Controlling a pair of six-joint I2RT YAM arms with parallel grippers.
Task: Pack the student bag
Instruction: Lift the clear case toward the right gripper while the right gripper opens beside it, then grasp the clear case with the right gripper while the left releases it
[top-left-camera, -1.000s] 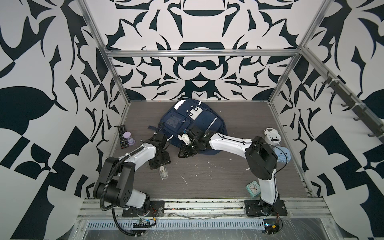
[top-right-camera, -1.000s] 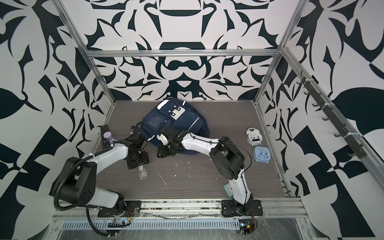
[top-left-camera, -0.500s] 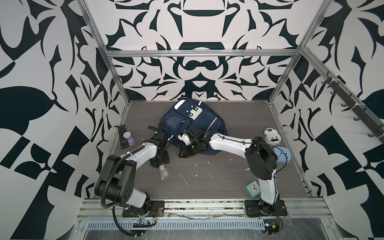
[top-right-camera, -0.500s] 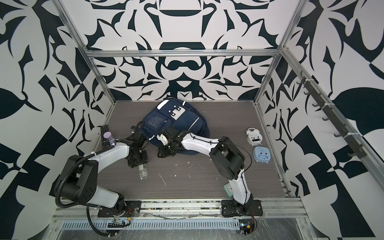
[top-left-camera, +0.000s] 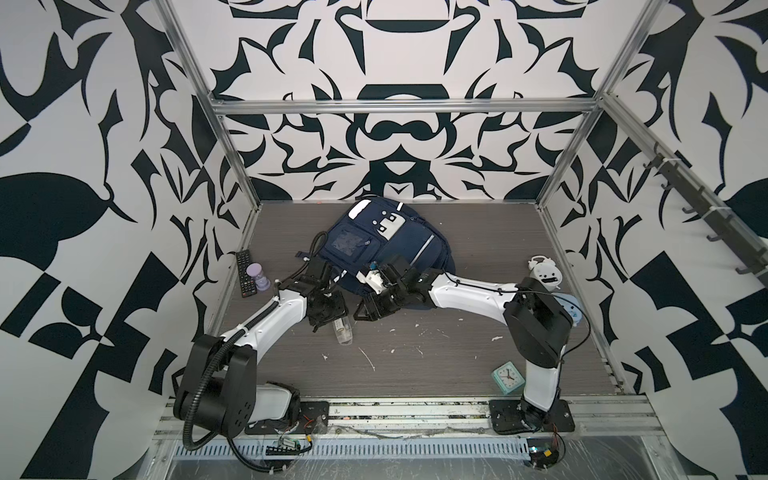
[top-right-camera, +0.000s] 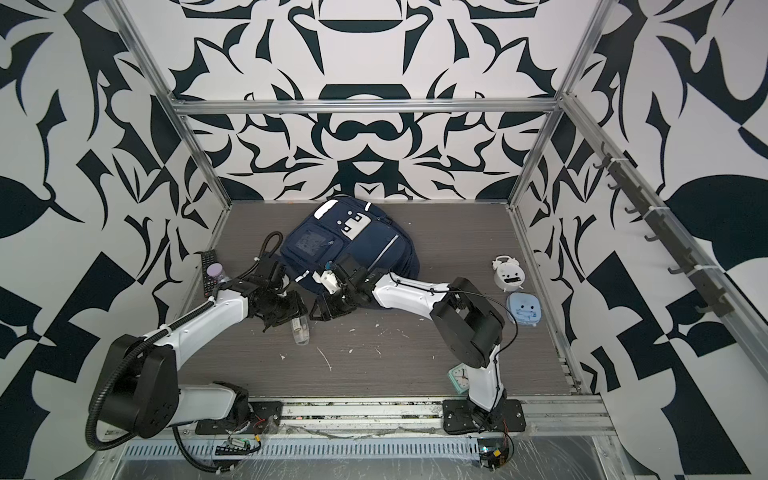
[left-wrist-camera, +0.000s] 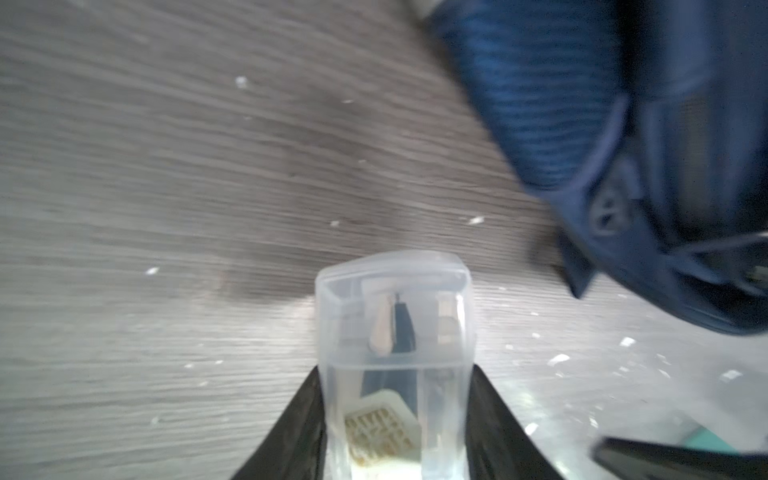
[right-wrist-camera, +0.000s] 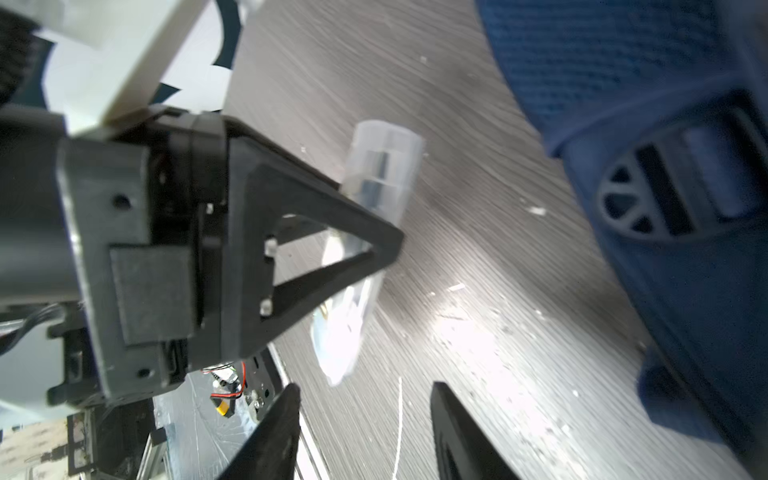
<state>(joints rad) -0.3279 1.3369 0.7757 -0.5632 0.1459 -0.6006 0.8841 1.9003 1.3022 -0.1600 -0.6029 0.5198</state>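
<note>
The student bag (top-left-camera: 386, 245) (top-right-camera: 353, 245), navy with white strips, lies flat at the back middle of the floor; its fabric fills a side of the left wrist view (left-wrist-camera: 582, 104) and the right wrist view (right-wrist-camera: 665, 124). In front of its near edge my left gripper (top-left-camera: 332, 316) (top-right-camera: 291, 316) (left-wrist-camera: 395, 372) is shut on a clear plastic case (top-left-camera: 343, 330) (top-right-camera: 300, 330) (left-wrist-camera: 395, 316) (right-wrist-camera: 374, 187) with small items inside, held low over the floor. Just to its right, my right gripper (top-left-camera: 365, 309) (top-right-camera: 326, 307) (right-wrist-camera: 365, 388) is open and holds nothing.
A black remote (top-left-camera: 244, 272) and a purple hourglass (top-left-camera: 257, 276) lie by the left wall. A white alarm clock (top-left-camera: 544, 272) and a pale blue object (top-left-camera: 571, 309) sit at the right, a teal clock (top-left-camera: 508, 376) near the right arm's base. White scraps litter the floor.
My left jaws have closed on the clear case, and the case has shifted a little toward the bag. My right jaws have widened.
</note>
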